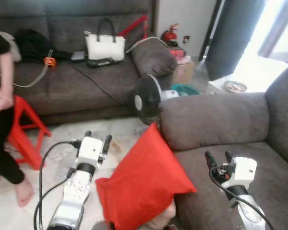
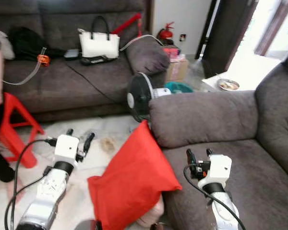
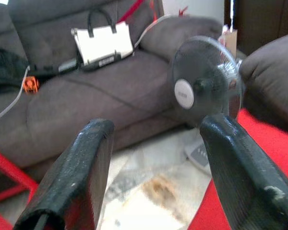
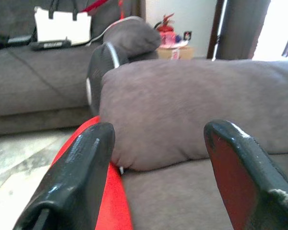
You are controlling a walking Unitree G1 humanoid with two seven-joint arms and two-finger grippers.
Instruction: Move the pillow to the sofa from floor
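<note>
Pillow [image 1: 144,184], one of it and bright red, stands tilted on the floor [image 1: 53,158], leaning against the front corner of the near sofa [image 1: 221,143], just under its padded armrest; its lower edge is cut off at the bottom of the head views. Two pincers are up. Left pincer [image 1: 97,140] hovers over the pale floor just beside the pillow's left edge, fingers spread, nothing between them. Right pincer [image 1: 219,159] hangs above the near sofa's seat cushion, fingers spread too, apart from the pillow. Two sofas in all: the far sofa [image 1: 77,81] carries one white handbag [image 1: 104,46], a dark bundle that is hard to make out, and a trailing cable. One standing fan [image 1: 146,99] sits between the sofas, its base hidden behind the pillow. One red stool [image 1: 24,129] at left, beside a person [image 1: 2,105] cropped by the frame edge.
</note>
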